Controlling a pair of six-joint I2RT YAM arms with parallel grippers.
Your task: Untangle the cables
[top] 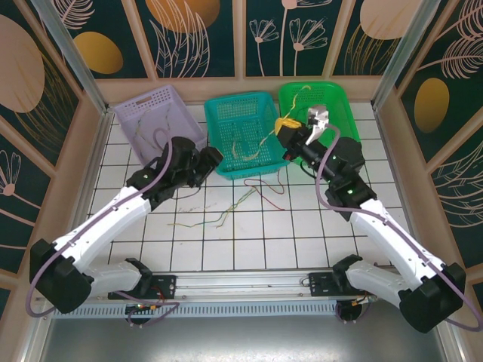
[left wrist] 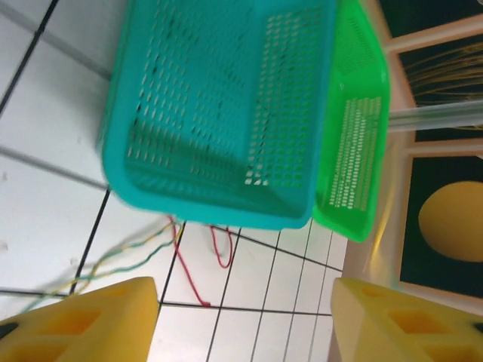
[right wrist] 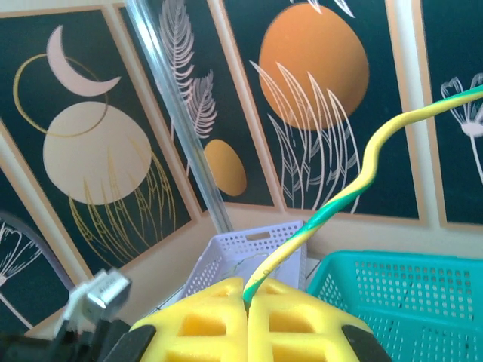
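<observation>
Right claw (right wrist: 247,303) is closed on the yellow-green cable (right wrist: 355,181), pads pinching it near its middle. My guess at why it's held high: to lift that strand clear of the others so it comes away without dragging them. From the pinch the cable runs up and off to the right with one kink midway, so its long axis is a rising diagonal in the wrist view. Can't tell where the far end goes.

In the top view that claw sits above the right rim of the teal basket (top: 241,170), where it meets the green basket (top: 343,113).

Left claw (left wrist: 245,320) is wide open with nothing between the pads. It hovers off the teal basket's near-left corner and faces its front wall. Looks staged for the next pick.

Loose cables (top: 226,219) lie on the desk (top: 302,241) just in front of the teal basket. They are flat and run away from its front wall. A red cable (left wrist: 223,264) loops close under that wall. The held cable's tail hangs over the teal basket, which is empty.
</observation>
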